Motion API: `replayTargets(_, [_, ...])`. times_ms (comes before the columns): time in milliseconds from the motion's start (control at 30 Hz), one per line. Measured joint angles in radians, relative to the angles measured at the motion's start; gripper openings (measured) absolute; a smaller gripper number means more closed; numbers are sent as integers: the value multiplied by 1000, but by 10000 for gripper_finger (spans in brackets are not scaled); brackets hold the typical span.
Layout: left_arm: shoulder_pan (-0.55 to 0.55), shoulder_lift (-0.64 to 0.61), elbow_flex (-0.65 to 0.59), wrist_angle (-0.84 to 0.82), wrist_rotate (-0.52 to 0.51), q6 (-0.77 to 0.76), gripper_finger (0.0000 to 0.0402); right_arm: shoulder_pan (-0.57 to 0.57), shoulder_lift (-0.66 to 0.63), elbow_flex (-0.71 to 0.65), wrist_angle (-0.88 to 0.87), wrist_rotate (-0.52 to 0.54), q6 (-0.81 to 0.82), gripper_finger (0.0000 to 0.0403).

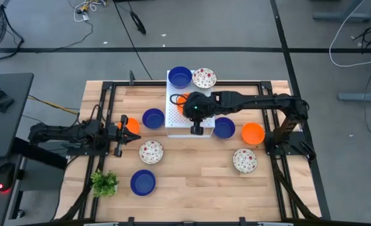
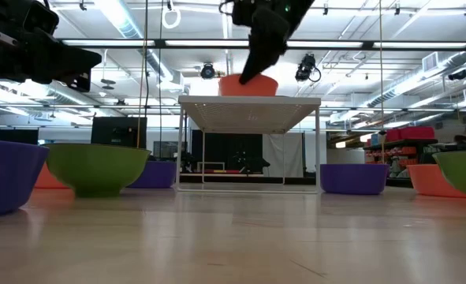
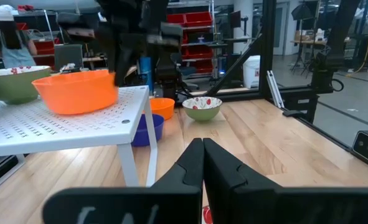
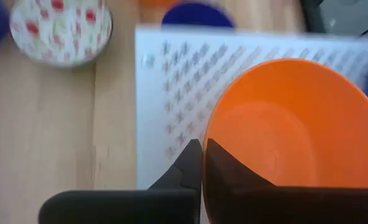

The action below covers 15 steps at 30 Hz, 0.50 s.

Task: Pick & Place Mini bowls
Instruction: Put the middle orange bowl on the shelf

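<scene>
My right gripper [image 4: 202, 144] hangs over the white perforated board [image 1: 172, 119], shut on an orange mini bowl [image 4: 289, 118]. This bowl also shows in the low view [image 2: 248, 84] and the left wrist view [image 3: 78, 90]. A blue bowl [image 1: 180, 76] and a speckled bowl [image 1: 204, 78] stand on the board's far end. More bowls rest on the table: blue [image 1: 152, 118], blue [image 1: 224, 127], orange, orange [image 1: 253, 133], speckled [image 1: 150, 151], speckled [image 1: 244, 160], blue [image 1: 142, 182]. My left gripper [image 1: 123, 127] waits shut and level at the left, beside an orange bowl [image 1: 132, 124]. My right gripper pinches the orange bowl's rim [image 4: 216, 134] between its two fingers, one finger inside the bowl and one outside. The fingers come slanting down from the table's right side. The bowl stays upright, mouth up, and its base looks set on the board's top [image 3: 59, 124].
The board stands on thin legs [image 2: 181, 142], with open room beneath it. A small green plant [image 1: 104, 182] sits at the near left. A black frame [image 1: 110, 85] runs around the tabletop. A person [image 3: 6, 37] stands in the room beyond.
</scene>
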Motion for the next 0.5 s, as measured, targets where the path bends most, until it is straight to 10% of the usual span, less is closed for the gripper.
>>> replayTargets(500, [0, 0, 0, 0, 0, 0, 5, -6, -2, -48, 75, 8, 1, 36])
